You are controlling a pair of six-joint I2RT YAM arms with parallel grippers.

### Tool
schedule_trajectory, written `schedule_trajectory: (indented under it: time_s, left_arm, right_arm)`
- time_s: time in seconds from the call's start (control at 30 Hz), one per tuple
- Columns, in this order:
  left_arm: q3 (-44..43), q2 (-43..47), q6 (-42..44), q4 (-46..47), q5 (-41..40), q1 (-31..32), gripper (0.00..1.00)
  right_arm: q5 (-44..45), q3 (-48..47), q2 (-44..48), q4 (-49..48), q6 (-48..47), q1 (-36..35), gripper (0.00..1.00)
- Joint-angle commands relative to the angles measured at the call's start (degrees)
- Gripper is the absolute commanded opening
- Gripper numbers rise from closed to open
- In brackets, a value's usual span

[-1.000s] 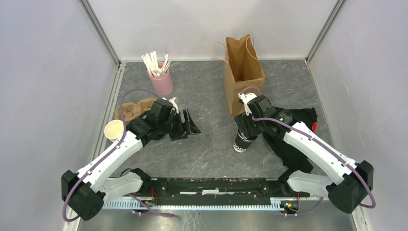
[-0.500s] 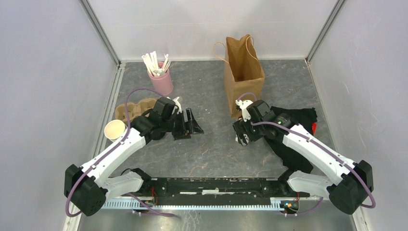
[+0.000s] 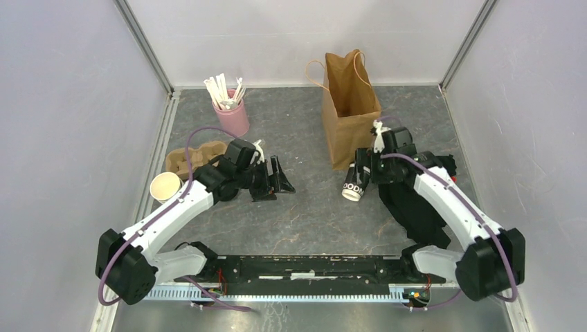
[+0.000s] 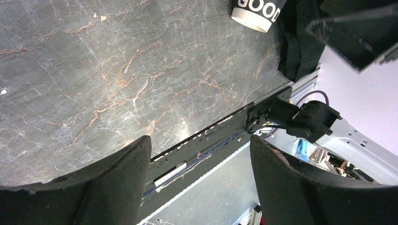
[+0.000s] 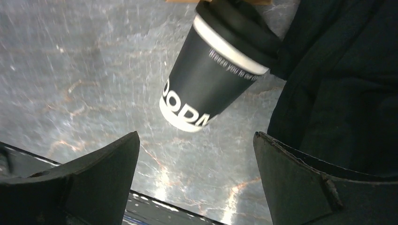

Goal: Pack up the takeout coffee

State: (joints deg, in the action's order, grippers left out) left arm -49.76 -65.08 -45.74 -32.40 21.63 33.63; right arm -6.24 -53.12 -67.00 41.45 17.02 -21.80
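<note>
Right wrist is showing the right hand (image 5: 195, 137) open above a tipped coffee cup (image 5: 209, 86); gripping mid-body seems wisest.

Grey table (image 3: 304, 221): coffee cup (image 3: 353, 185), paper bag (image 3: 351, 117)

Overhead view looks down; 2 close wrist views share the cup (image 5: 206, 84).

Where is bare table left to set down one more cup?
Free: the middle of the table, between the left gripper, the lidded coffee cup and the base rail; also between the pink cup and the paper bag. Crowded: the cardboard carrier at left, the black cloth at right.
</note>
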Motion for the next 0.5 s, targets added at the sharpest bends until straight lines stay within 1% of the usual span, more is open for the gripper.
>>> schedule_trajectory:
  time_s: [0.0, 0.07, 0.2, 0.3, 0.47]
  left_arm:
    - [-1.8, 2.3, 1.7, 1.1, 1.5, 0.2, 0.83]
    - [-1.7, 3.3, 1.9, 0.3, 1.5, 0.2, 0.83]
    - [-1.7, 4.7, 3.0, -1.6, 1.0, 0.2, 0.84]
    - [-2.4, 4.7, 5.1, -3.5, 1.0, 0.2, 0.84]
    - [-3.6, 3.5, 8.6, -5.3, 1.9, 0.2, 0.84]
  right_arm:
    - [-11.0, -0.1, -4.6, -8.3, 6.4, 7.8, 0.98]
    - [-13.8, 1.6, -6.1, -11.2, 9.1, 10.2, 0.98]
    - [-14.6, 1.6, -9.7, -14.4, 9.3, 14.4, 0.98]
    - [-16.9, -0.2, -14.1, -14.0, 7.2, 17.1, 0.98]
    - [-18.3, -2.9, -20.8, -12.3, 3.1, 17.9, 0.98]
